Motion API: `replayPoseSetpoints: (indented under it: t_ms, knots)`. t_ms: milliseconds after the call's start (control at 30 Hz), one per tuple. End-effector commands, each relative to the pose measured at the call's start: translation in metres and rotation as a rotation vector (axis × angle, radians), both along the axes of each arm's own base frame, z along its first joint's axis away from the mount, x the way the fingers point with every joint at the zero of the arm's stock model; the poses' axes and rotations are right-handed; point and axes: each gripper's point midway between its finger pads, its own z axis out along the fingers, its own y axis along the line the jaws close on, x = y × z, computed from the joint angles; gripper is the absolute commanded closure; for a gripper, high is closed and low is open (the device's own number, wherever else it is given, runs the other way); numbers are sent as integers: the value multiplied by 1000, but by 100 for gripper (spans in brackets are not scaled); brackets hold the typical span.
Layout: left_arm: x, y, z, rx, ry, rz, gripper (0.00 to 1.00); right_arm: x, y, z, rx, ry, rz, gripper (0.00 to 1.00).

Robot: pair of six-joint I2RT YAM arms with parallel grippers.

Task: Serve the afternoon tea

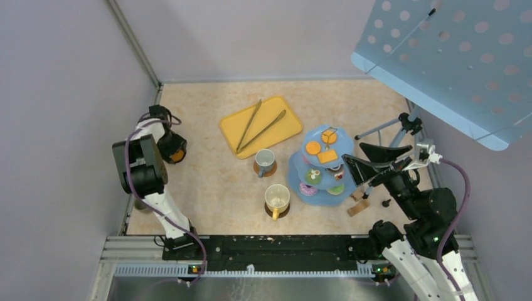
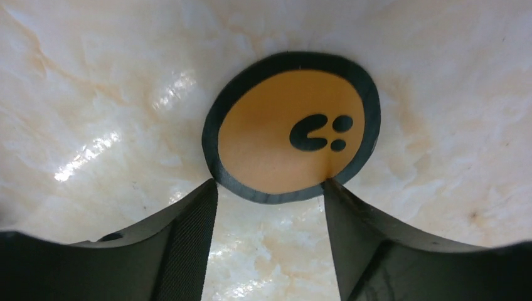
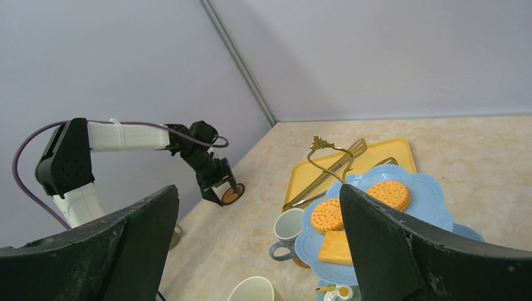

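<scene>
A round brown coaster (image 2: 292, 128) with an orange face and dark rim lies flat on the table at the far left (image 1: 177, 155). My left gripper (image 2: 270, 187) is open, with its fingertips (image 2: 210, 191) at the coaster's near rim. The pale-blue three-tier stand (image 1: 300, 182) holds orange biscuits (image 1: 313, 148) on top and donuts and cupcakes (image 1: 312, 175) below. The grey mug (image 1: 265, 160) and yellow mug (image 1: 276, 197) each stand on a coaster. My right gripper (image 1: 364, 162) is open and empty just right of the stand; it also shows in the right wrist view (image 3: 258, 194).
A flat yellow tray (image 1: 282, 110) with long metal tongs (image 1: 260, 128) lies behind the mugs. A tripod (image 1: 389, 130) and small wooden blocks (image 1: 357, 207) are right of the stand. A blue perforated board (image 1: 452, 56) hangs at top right. Walls close the left and back.
</scene>
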Motion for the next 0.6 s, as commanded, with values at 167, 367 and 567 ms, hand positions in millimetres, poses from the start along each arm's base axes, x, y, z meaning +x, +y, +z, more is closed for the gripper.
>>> replayPoseSetpoints:
  t_ms: [167,367,567]
  knots:
    - [-34,-53,-9,12,123,-201,37,-5,-1,11,24,-40,8,3]
    - [-10,-27,27,114,24,-227,22,-7,-4,10,18,-41,-4,3]
    - [19,13,51,267,60,-223,7,-6,-1,10,28,-44,10,3]
